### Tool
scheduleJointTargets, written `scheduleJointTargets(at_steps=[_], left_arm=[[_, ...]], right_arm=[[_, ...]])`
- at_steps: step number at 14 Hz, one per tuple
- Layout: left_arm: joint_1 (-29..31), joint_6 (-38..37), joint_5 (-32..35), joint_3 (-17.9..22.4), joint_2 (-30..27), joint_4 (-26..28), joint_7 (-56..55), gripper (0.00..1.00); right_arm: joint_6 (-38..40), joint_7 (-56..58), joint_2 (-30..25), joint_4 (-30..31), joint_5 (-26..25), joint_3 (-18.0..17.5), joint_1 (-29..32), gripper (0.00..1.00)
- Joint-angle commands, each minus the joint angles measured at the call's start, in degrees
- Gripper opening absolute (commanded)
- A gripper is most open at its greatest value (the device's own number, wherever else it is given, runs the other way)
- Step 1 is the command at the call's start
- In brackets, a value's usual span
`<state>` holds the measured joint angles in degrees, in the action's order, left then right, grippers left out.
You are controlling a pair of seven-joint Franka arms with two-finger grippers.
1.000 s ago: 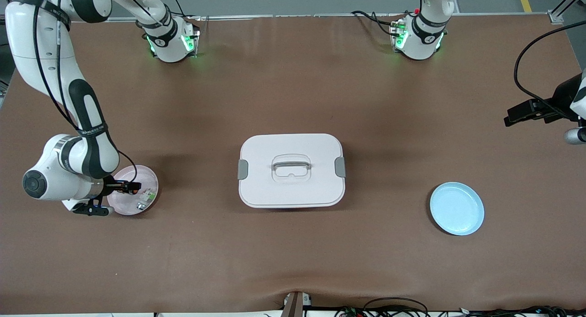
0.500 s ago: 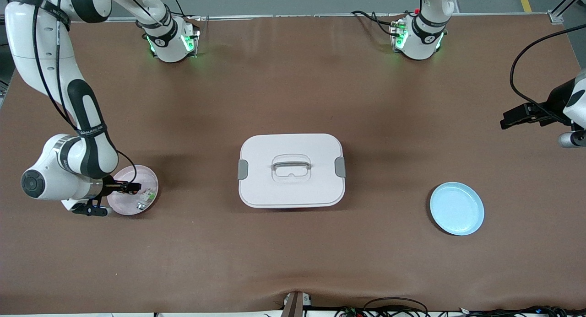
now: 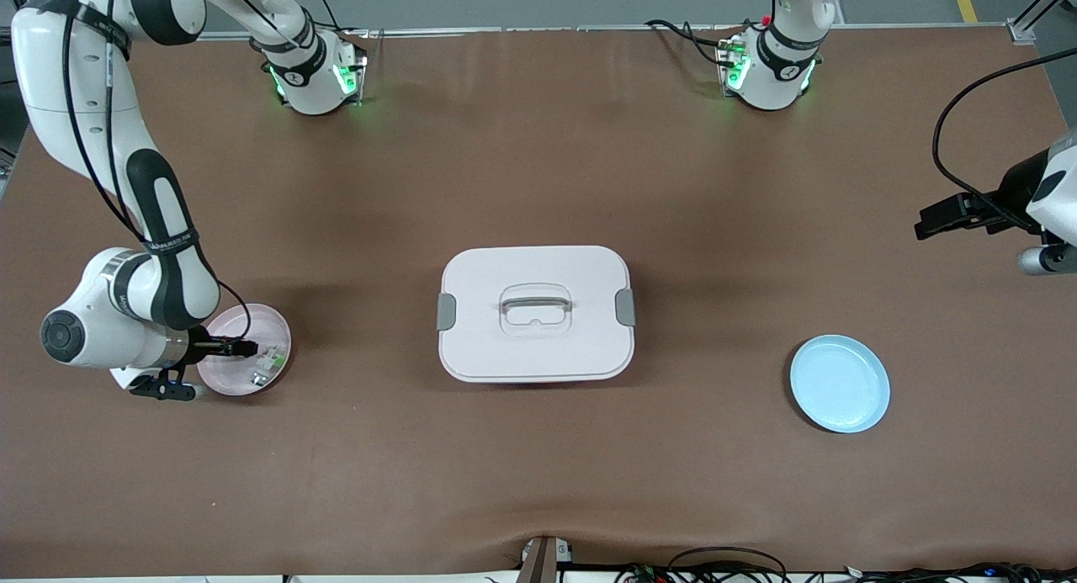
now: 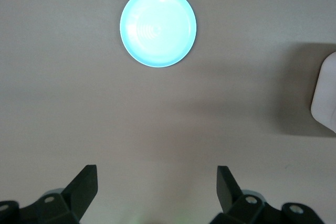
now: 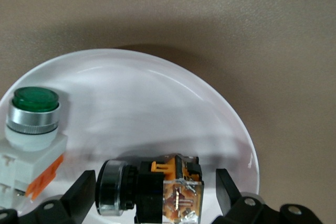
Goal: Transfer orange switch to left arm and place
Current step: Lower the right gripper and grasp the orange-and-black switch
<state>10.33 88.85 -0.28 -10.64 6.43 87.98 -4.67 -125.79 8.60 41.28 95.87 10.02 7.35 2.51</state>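
Right pincer (image 5: 152, 195), spread, straddles our orange switch (image 5: 157, 190) beside a green button (image 5: 34, 124) on the pink plate (image 3: 267, 329); left pincer (image 4: 157, 187), spread, waits; the box (image 3: 536, 312) sits between them.

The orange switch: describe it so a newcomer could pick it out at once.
Find the pink plate at the right arm's end of the table, under the right gripper. The orange switch lies on its side between the open fingers. Its neighbour, the green-capped white part, is paler with a green button.
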Motion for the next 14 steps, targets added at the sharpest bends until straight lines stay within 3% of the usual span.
scheduleJointTargets(at_steps=[1,4,7,9,14], left_arm=[[0.4,2.7,-0.2,-0.4,-0.5,1.9,-0.3,1.00],[0.3,4.0,-0.2,-0.4,-0.2,2.0,-0.3,1.00],[0.4,4.1,-0.2,-0.4,-0.2,2.0,-0.3,1.00],[0.7,4.1,-0.2,-0.4,-0.5,2.0,-0.4,1.00],[1.6,4.1,-0.2,-0.3,-1.0,2.5,-0.4,1.00]], right_arm=[[-0.7,-0.1,0.1,0.2,0.6,-0.5,0.6,0.96],[-0.6,-0.1,0.1,0.2,0.4,-0.5,0.4,0.62],[-0.2,0.1,-0.1,0.1,-0.2,-0.5,0.3,0.40],[0.9,0.5,-0.4,-0.4,-0.3,-0.4,0.1,0.32],[13.5,0.4,-1.7,-5.9,-0.8,-0.5,0.5,0.31]])
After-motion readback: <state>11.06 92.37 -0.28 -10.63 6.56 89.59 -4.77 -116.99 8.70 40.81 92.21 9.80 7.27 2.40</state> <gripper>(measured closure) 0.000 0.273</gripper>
